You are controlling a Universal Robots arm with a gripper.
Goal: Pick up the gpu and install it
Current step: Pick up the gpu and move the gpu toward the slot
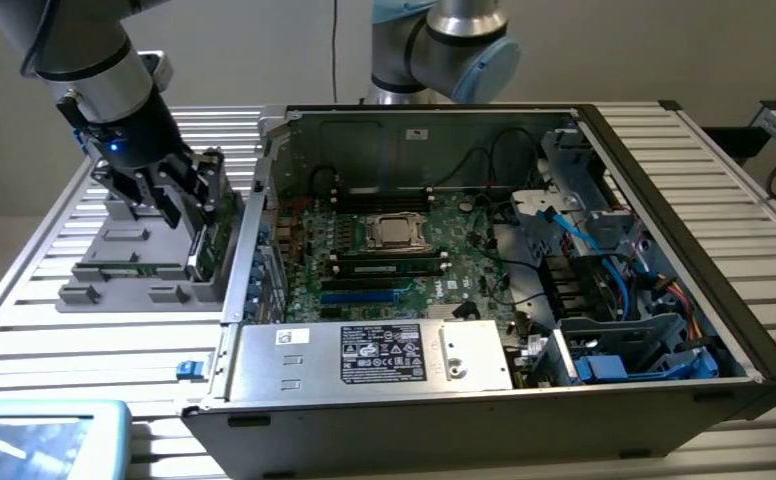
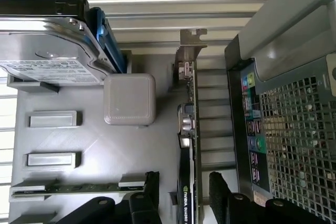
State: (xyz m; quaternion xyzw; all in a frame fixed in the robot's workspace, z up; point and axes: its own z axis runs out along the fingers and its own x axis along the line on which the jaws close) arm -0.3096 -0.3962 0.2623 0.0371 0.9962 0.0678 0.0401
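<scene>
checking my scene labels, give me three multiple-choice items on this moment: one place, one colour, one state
1. Where is the gpu? A in a motherboard slot B on edge in the grey holder C on the power supply
2. Rail on the hard drive? A red B yellow C blue
3. Gripper? A open astride the gpu B shut on the drive C shut on the memory stick
Key: 1 B, it stands in the holder; 2 C, blue strip along the drive; 3 A, fingers either side with gaps.
</scene>
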